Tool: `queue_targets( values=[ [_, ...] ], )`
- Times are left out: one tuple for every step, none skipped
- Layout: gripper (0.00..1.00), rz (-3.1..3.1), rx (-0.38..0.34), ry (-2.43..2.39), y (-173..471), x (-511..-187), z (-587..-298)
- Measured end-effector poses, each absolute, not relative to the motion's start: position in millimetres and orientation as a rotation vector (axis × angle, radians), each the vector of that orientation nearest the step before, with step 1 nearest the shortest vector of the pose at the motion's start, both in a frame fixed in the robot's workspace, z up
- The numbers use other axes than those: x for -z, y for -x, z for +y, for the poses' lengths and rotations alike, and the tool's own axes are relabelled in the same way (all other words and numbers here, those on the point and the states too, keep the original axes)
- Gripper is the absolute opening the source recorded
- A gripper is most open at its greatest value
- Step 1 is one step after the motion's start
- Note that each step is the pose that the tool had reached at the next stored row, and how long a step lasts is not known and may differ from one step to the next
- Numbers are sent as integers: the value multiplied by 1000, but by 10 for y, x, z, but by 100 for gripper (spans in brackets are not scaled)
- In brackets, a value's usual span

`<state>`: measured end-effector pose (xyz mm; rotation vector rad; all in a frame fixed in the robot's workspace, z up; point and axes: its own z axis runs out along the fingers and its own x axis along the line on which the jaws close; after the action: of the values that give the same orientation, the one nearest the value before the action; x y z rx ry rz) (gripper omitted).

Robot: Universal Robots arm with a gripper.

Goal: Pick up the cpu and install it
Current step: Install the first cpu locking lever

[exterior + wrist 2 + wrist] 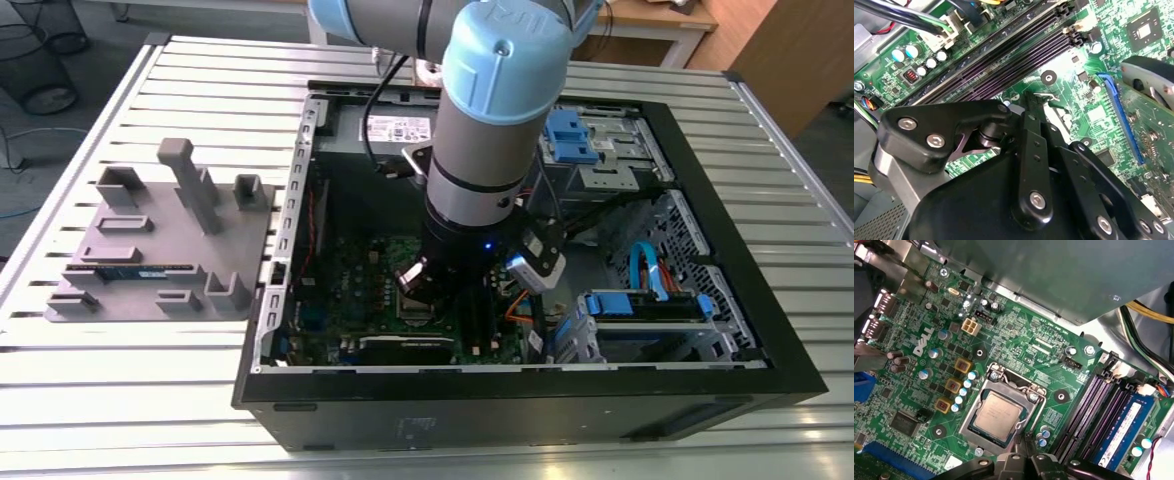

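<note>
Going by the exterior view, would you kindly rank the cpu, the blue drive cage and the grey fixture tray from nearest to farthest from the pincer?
1. cpu, in its socket below the pincer.
2. blue drive cage, toward the view's right.
3. grey fixture tray, outside the case, far left.

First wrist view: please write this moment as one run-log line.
small square silvery-grey cpu: lying in metal socket frame | green motherboard: in open case | end effector: above socket

cpu (997,418): brushed silvery-grey metal top, matt
socket frame (970,415): bare metal, dull sheen
motherboard (1019,347): green board, slightly glossy
gripper (1040,125): black matt links, shiny screw heads
arm (491,120): smooth grey metal tube, pale blue plastic caps
table (200,80): ribbed pale metal slats
tray (160,250): matt grey plastic
</note>
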<state>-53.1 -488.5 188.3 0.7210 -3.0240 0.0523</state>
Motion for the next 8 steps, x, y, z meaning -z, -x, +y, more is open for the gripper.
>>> queue_targets(
  values=[
    [11, -3024, -51, -721, 531, -1885, -4894],
    [11, -3024, -50, -721, 531, -1885, -4902],
    [11, -3024, -49, -721, 532, -1885, -4912],
    [11, -3024, -49, -721, 530, -1885, -4916],
    [11, -3024, -47, -721, 526, -1881, -4914],
    [11, -3025, -46, -721, 522, -1877, -4915],
    [11, -3025, -44, -721, 518, -1872, -4918],
    [11, -3026, -42, -721, 513, -1867, -4919]
  ],
)
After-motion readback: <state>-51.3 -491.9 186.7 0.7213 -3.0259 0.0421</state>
